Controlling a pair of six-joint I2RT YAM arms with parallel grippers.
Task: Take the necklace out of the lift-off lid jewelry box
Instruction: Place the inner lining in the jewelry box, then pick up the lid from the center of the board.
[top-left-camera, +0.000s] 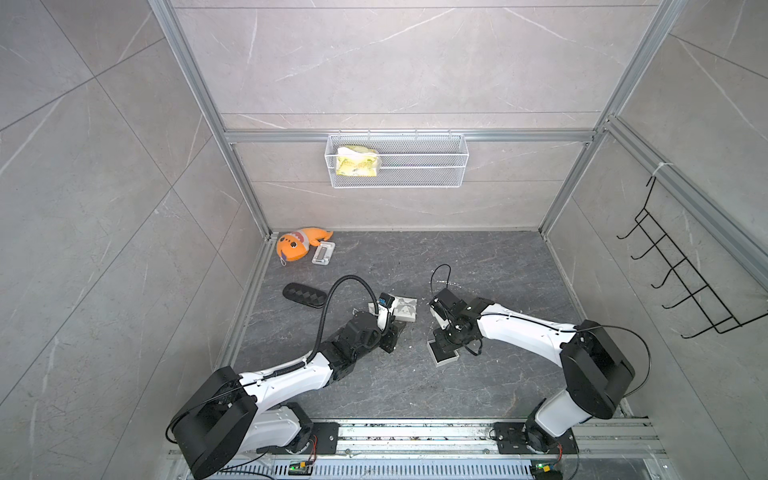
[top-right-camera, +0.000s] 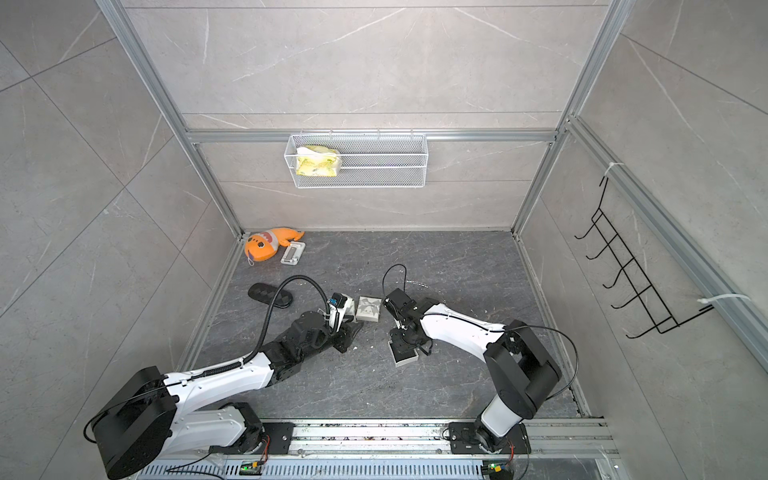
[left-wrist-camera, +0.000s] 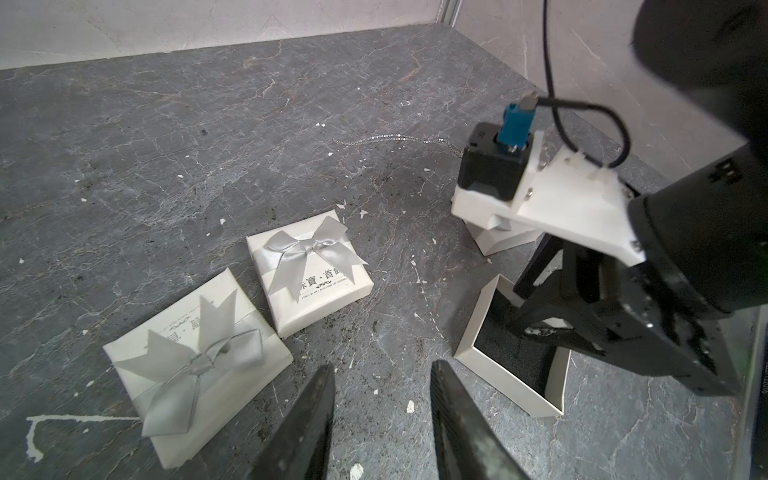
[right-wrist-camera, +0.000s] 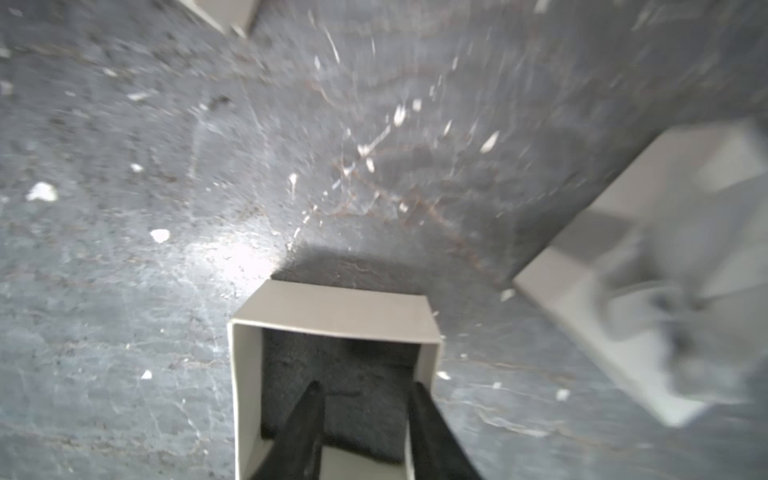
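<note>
Right gripper spread inside open box — grasp step; necklace unseen there. Left gripper spread, empty. Next — pinch chain, lift.

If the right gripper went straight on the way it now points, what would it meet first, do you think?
Most likely the dark foam lining inside the open box base: the right gripper points into it with nothing between, though depth is unclear.

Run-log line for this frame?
phase: necklace out | box base: open | necklace: on table, outside it | left gripper: open, empty | right gripper: open, inside box base
</note>
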